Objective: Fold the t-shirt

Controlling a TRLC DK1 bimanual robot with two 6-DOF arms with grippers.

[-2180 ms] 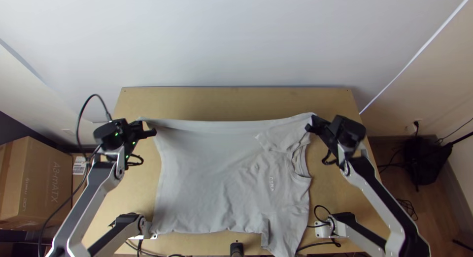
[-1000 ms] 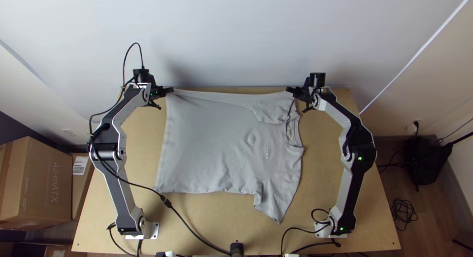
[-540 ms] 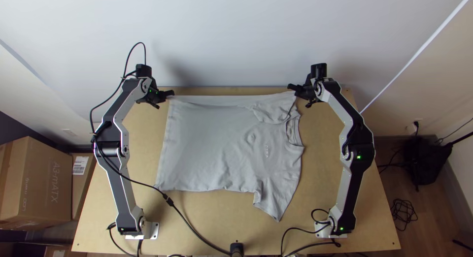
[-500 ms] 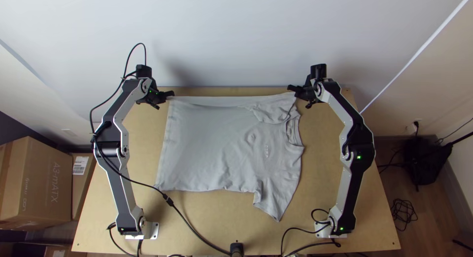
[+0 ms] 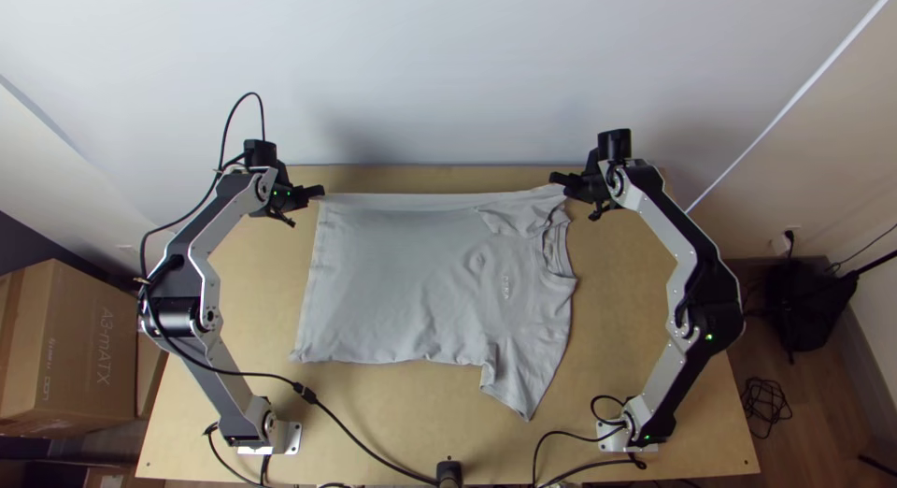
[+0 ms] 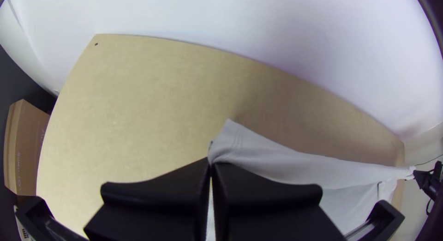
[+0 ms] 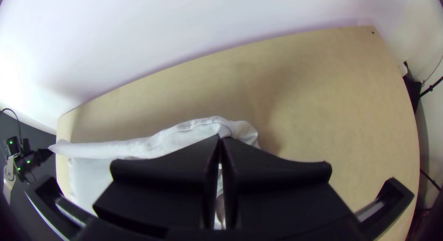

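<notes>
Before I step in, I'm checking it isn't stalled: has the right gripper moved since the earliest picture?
Yes. In the top view, the right gripper has moved up the picture and is now closer to the table's far edge.

1. I'm looking at a light wooden table (image 5: 617,338).
2. The grey t-shirt (image 5: 402,282) lies mostly spread on it, one sleeve pointing toward the near edge.
3. Near that edge I see the left base (image 5: 280,437) and the right base (image 5: 612,438).
</notes>
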